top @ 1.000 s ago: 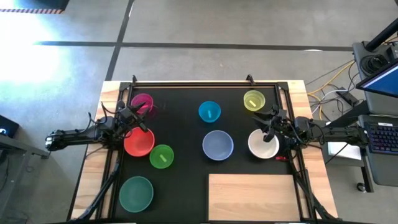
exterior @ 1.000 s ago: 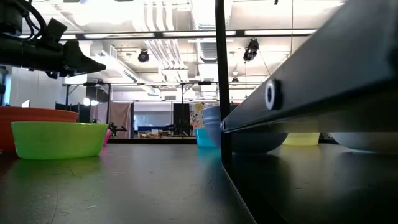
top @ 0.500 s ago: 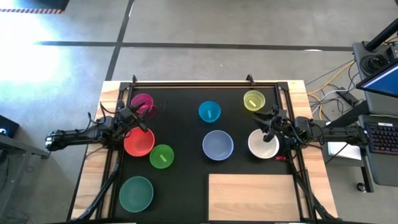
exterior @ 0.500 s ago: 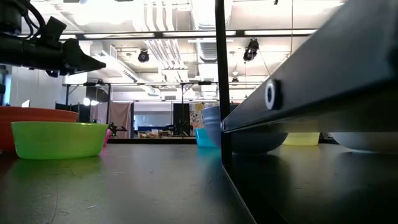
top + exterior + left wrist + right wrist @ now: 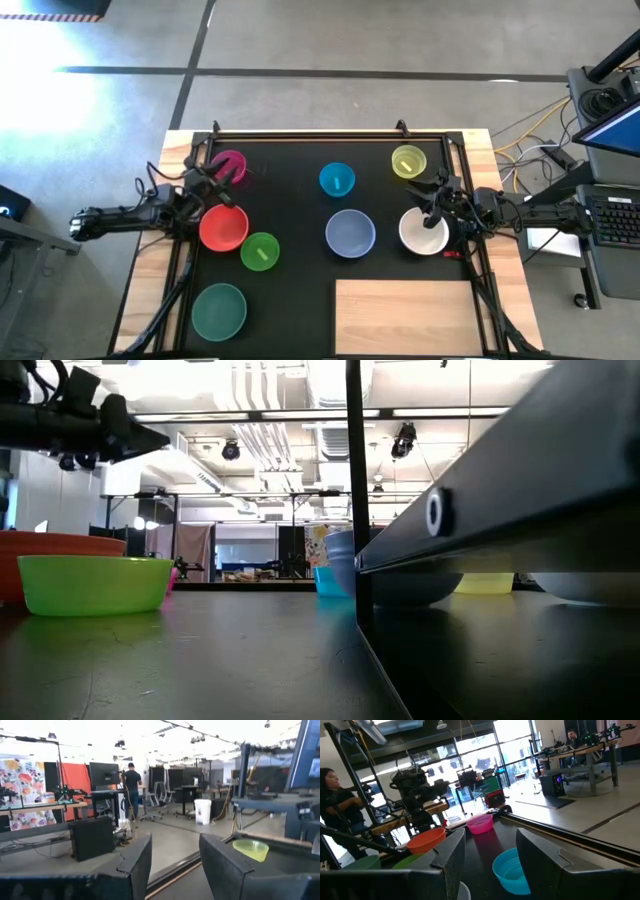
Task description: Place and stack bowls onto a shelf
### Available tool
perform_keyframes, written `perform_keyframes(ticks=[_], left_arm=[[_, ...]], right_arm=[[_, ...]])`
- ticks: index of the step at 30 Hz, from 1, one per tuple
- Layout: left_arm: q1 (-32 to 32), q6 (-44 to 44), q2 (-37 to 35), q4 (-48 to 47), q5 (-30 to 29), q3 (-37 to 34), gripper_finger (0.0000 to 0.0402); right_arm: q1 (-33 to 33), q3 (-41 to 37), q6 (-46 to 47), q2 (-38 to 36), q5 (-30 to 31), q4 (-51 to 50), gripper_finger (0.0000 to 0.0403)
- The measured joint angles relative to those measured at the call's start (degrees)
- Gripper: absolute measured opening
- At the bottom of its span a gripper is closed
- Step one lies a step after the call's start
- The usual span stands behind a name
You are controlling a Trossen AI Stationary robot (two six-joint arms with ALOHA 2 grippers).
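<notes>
Bowls scattered on mat (image 5: 300, 225), overhead and low views show shelf (image 5: 405, 316), wrist views show both pincers apart, empty.

My high camera looks straight down on the whole mat (image 5: 300, 230). The low one sits at mat level, looking across it into the room, close behind the green bowl (image 5: 95, 583). My left wrist camera faces out over the table edge toward the room; the right one faces across the mat. Both wrist views share the room's desks
</notes>
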Motion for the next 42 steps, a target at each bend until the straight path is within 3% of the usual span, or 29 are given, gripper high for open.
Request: perform_keyframes(ticks=[6,21,29,37,42], left_arm=[[0.00,-0.05,6.66,-8.77,-0.65,5.36,0.0149],[0.00,-18.60,25.29,-39.09,-1.46,25.45,0.0149],[0.00,-39.12,34.74,-61.43,-0.07,32.03,0.0149],[1.09,-43.19,42.36,-63.13,4.46,31.50,0.0149],[6.77,-43.54,47.51,-62.98,4.94,31.49,0.0149]], right_arm=[[0.00,0.00,-0.01,0.00,0.00,-0.02,0.0166],[0.00,0.00,0.00,0.02,0.00,-0.02,0.0166],[0.00,0.00,0.00,0.02,0.00,-0.02,0.0166],[0.00,0.00,0.00,0.02,0.00,0.00,0.0166],[0.01,0.00,-0.02,0.02,0.00,-0.01,0.0166]])
